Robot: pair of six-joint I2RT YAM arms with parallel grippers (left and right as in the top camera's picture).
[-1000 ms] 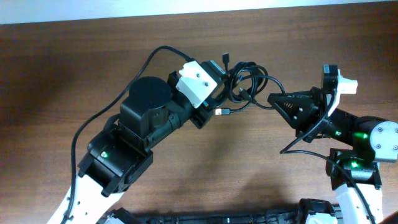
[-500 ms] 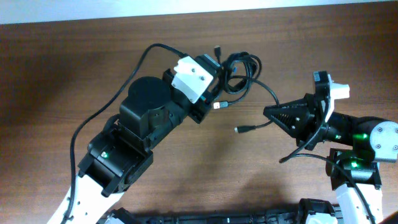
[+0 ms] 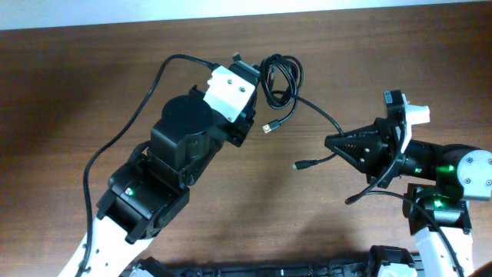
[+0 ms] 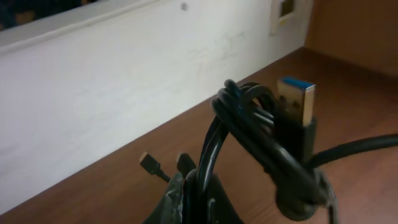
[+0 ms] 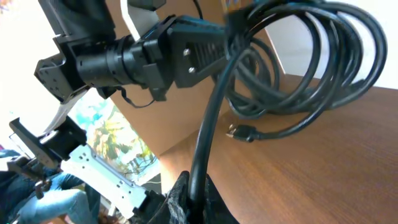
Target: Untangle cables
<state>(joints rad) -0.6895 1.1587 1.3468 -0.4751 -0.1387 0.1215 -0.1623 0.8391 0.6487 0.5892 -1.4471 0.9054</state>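
Cables (image 3: pixel 280 81): coil at upper centre of frame, over the surface (image 3: pixel 61 92).
Step, as we judge it: draw the arms apart slowly and watch the loose plug (image 3: pixel 269 127) for snags.
Left jaws: clamped on the coil.
Strand (image 3: pixel 319 115): long axis runs upper left to lower right.
Right jaws: pinching the strand's end, centre right.

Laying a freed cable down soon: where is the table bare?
Bare table: left of the left arm; the front middle between both arms; the far right corner beyond the right gripper. Crowded: the cables coiled at the left gripper and the strand stretched across to the right one.
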